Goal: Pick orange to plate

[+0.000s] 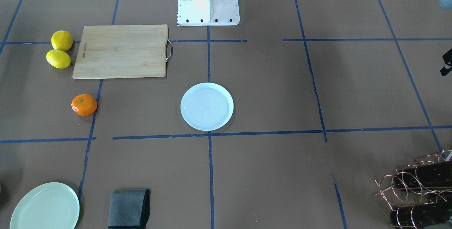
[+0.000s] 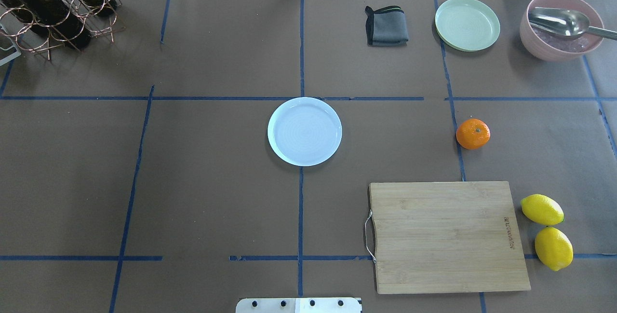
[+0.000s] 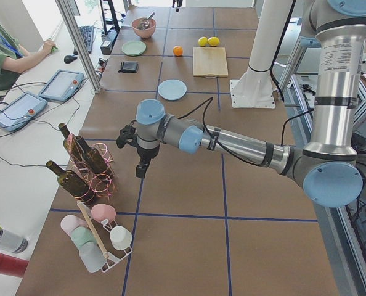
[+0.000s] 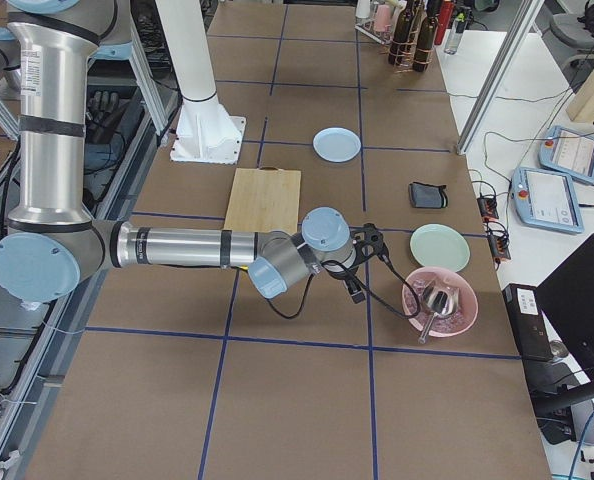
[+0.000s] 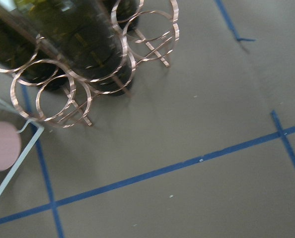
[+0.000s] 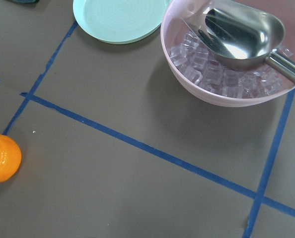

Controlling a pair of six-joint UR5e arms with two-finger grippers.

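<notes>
The orange (image 2: 473, 133) lies on the brown table, right of centre in the overhead view, just beyond the cutting board's far corner; it also shows at the left edge of the right wrist view (image 6: 2, 157). The pale bluish-white plate (image 2: 304, 131) sits empty at the table's middle (image 1: 207, 106). My right gripper (image 4: 357, 283) hangs above the table near the pink bowl, open. My left gripper (image 3: 140, 166) hovers beside the wine rack, far from both things; it is open too.
A wooden cutting board (image 2: 446, 236) lies at the near right with two lemons (image 2: 547, 231) beside it. At the far right stand a green plate (image 2: 467, 23), a folded grey cloth (image 2: 387, 26) and a pink bowl (image 2: 561, 26) with ice and a scoop. A wine rack (image 2: 53, 4) fills the far left corner.
</notes>
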